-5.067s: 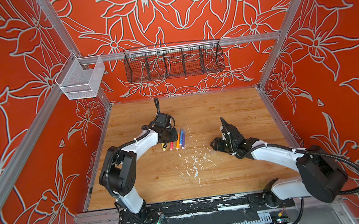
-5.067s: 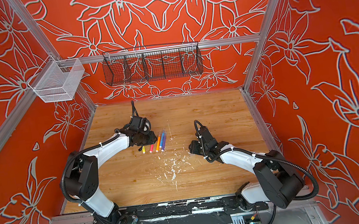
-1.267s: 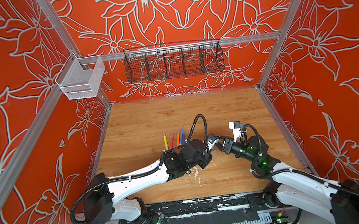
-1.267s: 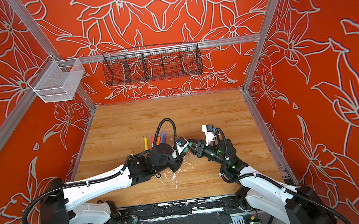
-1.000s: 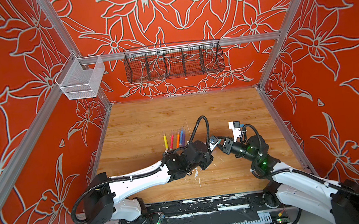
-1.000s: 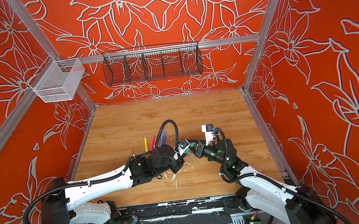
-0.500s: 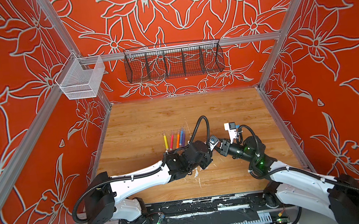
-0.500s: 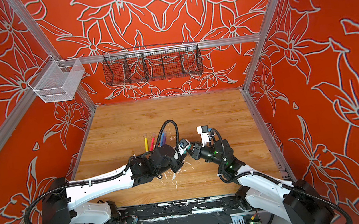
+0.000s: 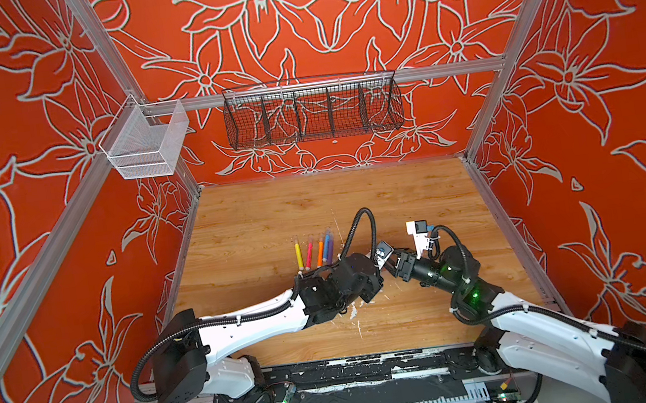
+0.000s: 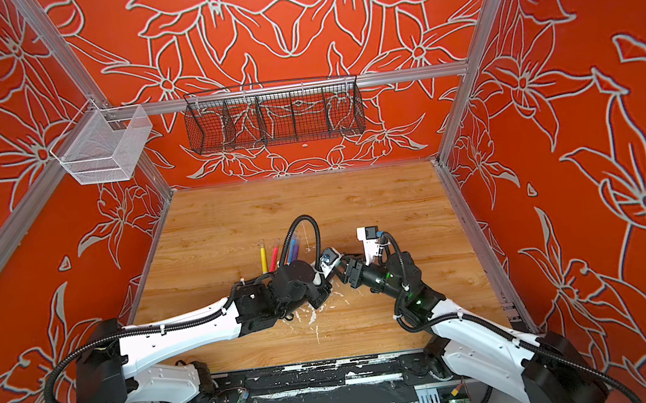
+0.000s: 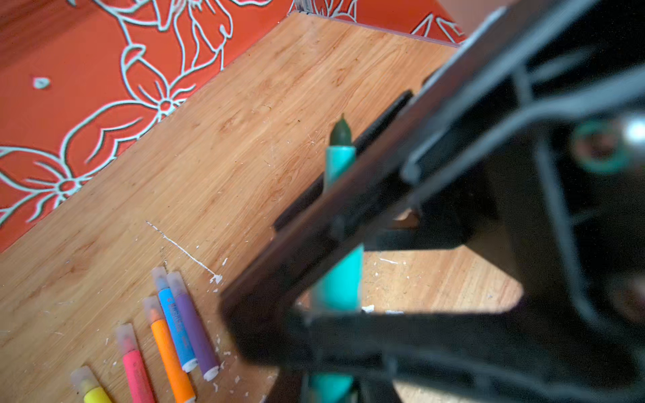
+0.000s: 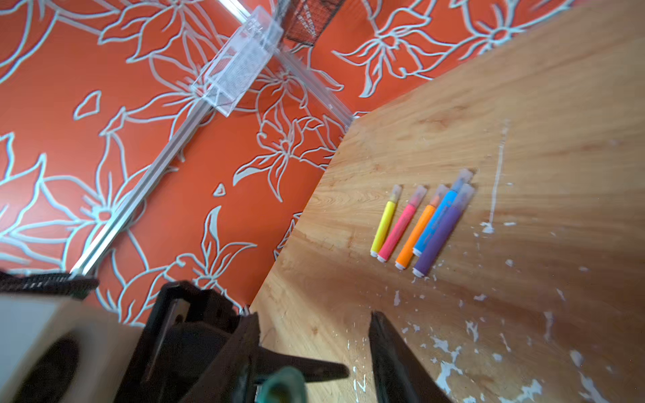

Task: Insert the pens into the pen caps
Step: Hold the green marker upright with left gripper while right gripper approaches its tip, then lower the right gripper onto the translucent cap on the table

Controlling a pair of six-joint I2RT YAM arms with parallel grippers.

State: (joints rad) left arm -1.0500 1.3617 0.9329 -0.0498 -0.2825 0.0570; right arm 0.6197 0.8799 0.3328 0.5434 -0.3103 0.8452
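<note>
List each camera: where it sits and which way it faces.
Both top views: high above the near edge, looking down on the table; left arm and right arm in view.
Left wrist: on the left arm, looking across the table past the left gripper, shut on the green pen.
Right wrist: on the right arm, looking across the table past the open right gripper.
Shared: every view shows the row of pens.

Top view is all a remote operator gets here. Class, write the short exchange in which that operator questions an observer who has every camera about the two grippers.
Operator: Is anything held on the left?
Observer: Yes. The left wrist view shows the left gripper shut on the green pen.
Operator: And on the right?
Observer: The right wrist view shows the right gripper with its jaws standing apart.
</note>
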